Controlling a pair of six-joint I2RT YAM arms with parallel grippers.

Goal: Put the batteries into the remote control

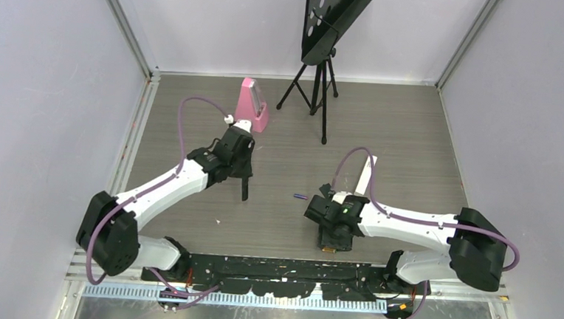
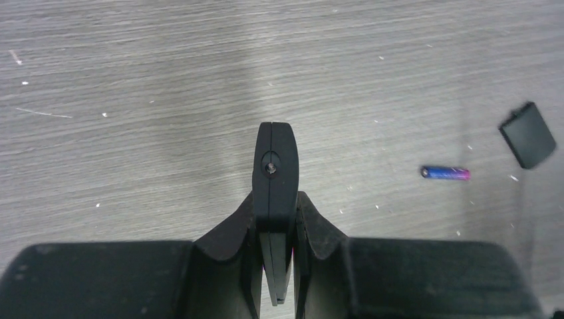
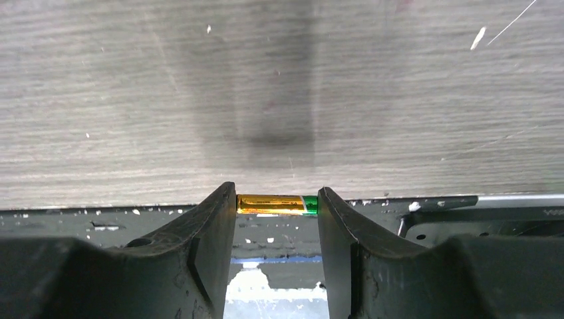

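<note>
My left gripper (image 1: 244, 173) (image 2: 276, 203) is shut on the black remote control (image 1: 245, 190) (image 2: 275, 166). It holds the remote on edge above the table. A purple-blue battery (image 1: 300, 196) (image 2: 445, 173) lies on the table to its right. The small black back cover (image 2: 528, 135) lies past that battery. My right gripper (image 1: 329, 241) (image 3: 277, 198) is over the table's front edge. It is shut on a gold and green battery (image 3: 276, 203), gripped end to end between the fingertips.
A white bar-shaped remote (image 1: 364, 176) lies behind the right arm. A pink object (image 1: 253, 110) stands at the back left, and a black tripod stand (image 1: 317, 88) at the back centre. The black mounting rail (image 3: 432, 219) runs along the front edge.
</note>
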